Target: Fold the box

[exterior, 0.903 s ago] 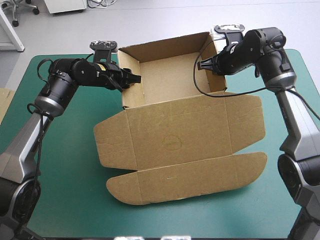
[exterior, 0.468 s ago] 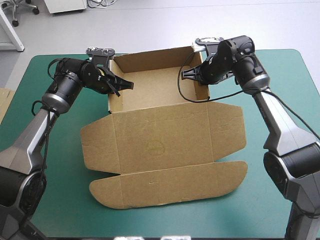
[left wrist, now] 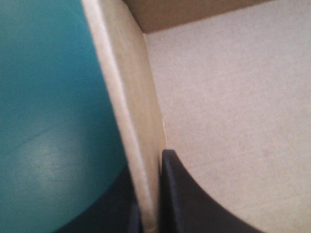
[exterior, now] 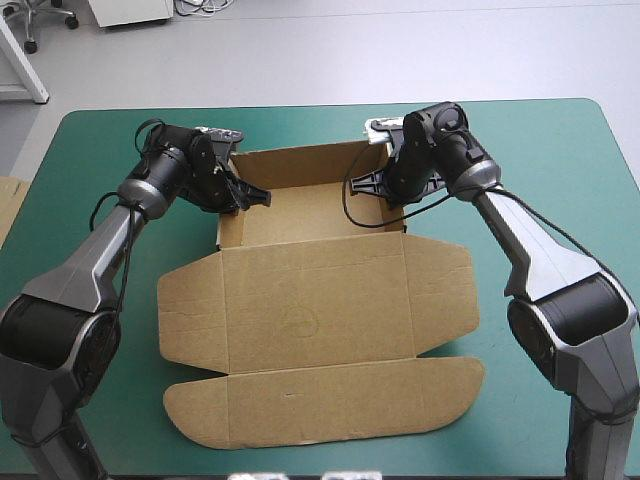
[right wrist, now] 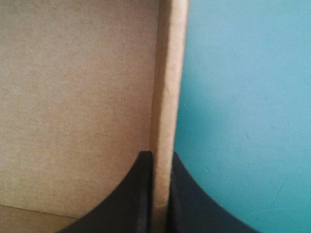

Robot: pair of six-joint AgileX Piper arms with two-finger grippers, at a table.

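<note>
Teal-green cover (exterior: 560,200), smooth and matte, with a strip of brown board (exterior: 8,210) at its left edge. Left gripper (exterior: 256,197): black fins all but closed, pinching the left wall (left wrist: 141,121) of the box (exterior: 320,290), one fin inside and one outside. Box is plain brown board with a fine fibrous surface, standing as an open tray at the table's far middle, back and side walls upright. Lid (exterior: 320,300) lies flat toward the near edge, its side flaps cut at the corners, its long front flap round-ended. Faint oval mark (exterior: 297,320) on the lid, not legible. Right gripper (exterior: 368,184): fins all but closed on the right wall (right wrist: 167,97), whose cut edge is pale, one fin either side.
</note>
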